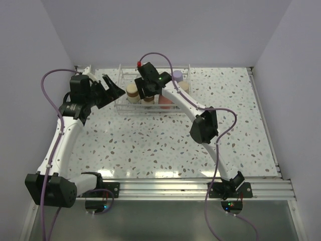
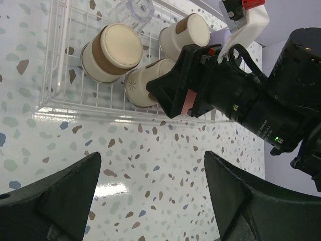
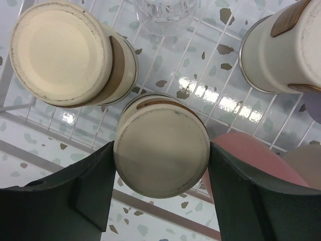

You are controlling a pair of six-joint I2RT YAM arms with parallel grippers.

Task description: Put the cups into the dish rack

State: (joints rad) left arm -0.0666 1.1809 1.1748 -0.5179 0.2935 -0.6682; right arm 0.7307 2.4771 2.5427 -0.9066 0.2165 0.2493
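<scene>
Gripping 1 cup (image 2: 140, 85) base-up in my right pincer (image 3: 161, 150) inside the dish rack (image 2: 50, 55), presumably for draining; left pincer (image 2: 150, 160) open, empty.

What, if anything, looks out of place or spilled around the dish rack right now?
Nothing stands out. The cups in the dish rack sit base-up inside its rails, no spill or breakage visible. The right gripper grips one tan-banded cup there.
</scene>
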